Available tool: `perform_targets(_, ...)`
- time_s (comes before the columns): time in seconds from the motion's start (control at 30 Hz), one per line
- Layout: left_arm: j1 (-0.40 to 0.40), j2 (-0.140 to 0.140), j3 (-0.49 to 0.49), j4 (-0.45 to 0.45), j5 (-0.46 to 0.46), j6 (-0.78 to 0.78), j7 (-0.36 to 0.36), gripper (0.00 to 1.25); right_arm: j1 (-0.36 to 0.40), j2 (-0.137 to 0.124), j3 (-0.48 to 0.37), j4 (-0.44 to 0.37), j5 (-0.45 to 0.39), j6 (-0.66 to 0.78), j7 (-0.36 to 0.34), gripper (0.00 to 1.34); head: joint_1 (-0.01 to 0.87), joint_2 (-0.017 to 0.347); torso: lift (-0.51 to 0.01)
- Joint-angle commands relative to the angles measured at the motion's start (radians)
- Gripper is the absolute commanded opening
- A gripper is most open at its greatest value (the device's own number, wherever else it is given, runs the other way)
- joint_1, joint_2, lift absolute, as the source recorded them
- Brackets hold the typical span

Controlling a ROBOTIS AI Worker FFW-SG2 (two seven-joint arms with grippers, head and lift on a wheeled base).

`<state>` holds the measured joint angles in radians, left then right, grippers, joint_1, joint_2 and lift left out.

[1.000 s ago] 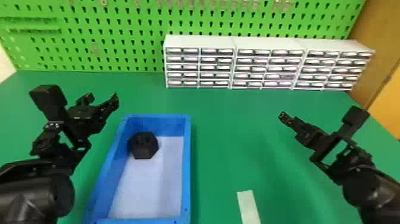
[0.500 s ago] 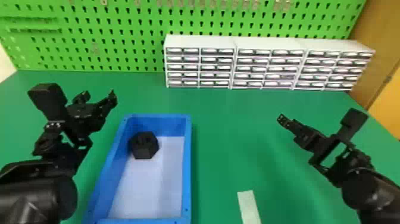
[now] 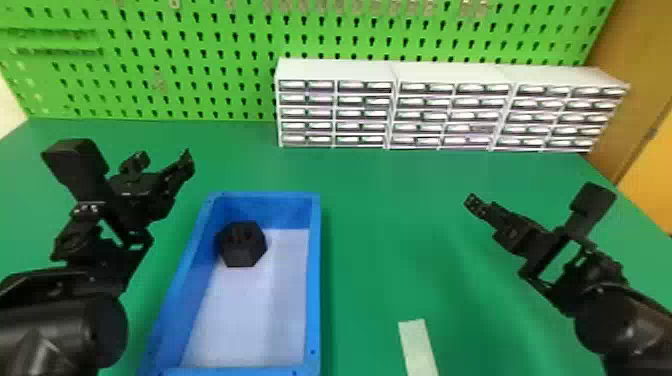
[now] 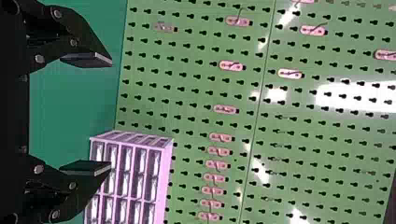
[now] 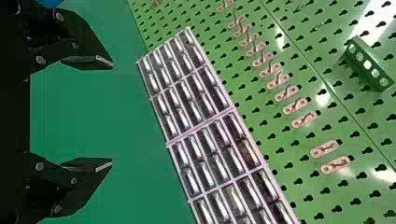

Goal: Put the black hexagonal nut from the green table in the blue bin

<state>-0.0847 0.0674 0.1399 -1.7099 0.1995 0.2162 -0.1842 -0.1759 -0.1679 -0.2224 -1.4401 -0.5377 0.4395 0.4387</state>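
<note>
Green table (image 3: pixel 380 225), extending beneath and around the blue bin (image 3: pixel 315 300). Green pegboard (image 3: pixel 197 107), upright beyond the bin; white drawer cabinets (image 3: pixel 450 72), likewise beyond, mostly right of the bin. Left gripper (image 3: pixel 162 162), left of the bin, and right gripper (image 3: pixel 475 204), well right of it: fingers spread apart on each. Pale strip (image 3: pixel 419 345), flat, right of the bin. Black hexagonal nut (image 3: pixel 242 253), inside the bin, towards the far-left corner; one flat side facing the near end, long axis indistinct.

The right end effector (image 3: pixel 476 205), fingers (image 5: pixel 88 61) spread, faces drawer units (image 5: pixel 187 109) on the green table (image 5: pixel 116 116) beside a green pegboard (image 5: pixel 280 135).
</note>
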Motion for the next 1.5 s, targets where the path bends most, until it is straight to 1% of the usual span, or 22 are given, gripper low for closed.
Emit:
perform_targets(0.0,0.000,0.000,-0.002,0.001,0.003,0.011,0.000,0.78,0.004,0.001,-0.003,-0.009,0.018,0.004,0.000,0.82,0.692,0.009,-0.097)
perform_targets(0.3,0.008,0.000,0.000,0.001,0.017,0.022,-0.001,0.78,0.013,0.013,-0.023,-0.025,0.035,0.011,0.000,0.82,0.692,0.009,-0.097)
perform_targets(0.73,0.003,0.000,0.004,0.001,0.020,0.029,-0.008,0.78,0.009,0.013,-0.023,-0.040,0.067,0.021,0.000,0.82,0.692,0.009,-0.097)
perform_targets(0.8,0.005,0.000,0.004,0.001,0.020,0.029,-0.009,0.78,0.007,0.013,-0.023,-0.046,0.082,0.021,-0.001,0.82,0.692,0.009,-0.097)
perform_targets(0.9,0.005,0.000,0.004,0.001,0.020,0.029,-0.009,0.78,0.004,0.013,-0.026,-0.068,0.131,0.028,0.000,0.82,0.692,0.009,-0.097)
perform_targets(1.07,0.005,0.000,0.003,0.001,0.020,0.031,-0.009,0.78,0.001,0.021,-0.037,-0.094,0.180,0.031,-0.001,0.82,0.692,0.009,-0.097)
perform_targets(1.17,0.005,0.000,0.003,0.001,0.018,0.031,-0.009,0.78,0.001,0.034,-0.051,-0.117,0.229,0.031,0.000,0.82,0.692,0.009,-0.097)
perform_targets(1.23,0.006,0.000,0.003,0.001,0.018,0.031,-0.009,0.78,0.001,0.048,-0.064,-0.129,0.258,0.030,-0.001,0.82,0.692,0.009,-0.097)
perform_targets(1.33,0.005,0.000,0.001,0.001,0.020,0.032,-0.009,0.78,0.003,0.064,-0.080,-0.132,0.265,0.011,-0.001,0.82,0.692,0.009,-0.097)
perform_targets(1.47,0.006,0.000,0.001,0.001,0.018,0.032,-0.009,0.77,0.003,0.059,-0.075,-0.132,0.271,-0.013,0.000,0.82,0.692,0.009,-0.097)
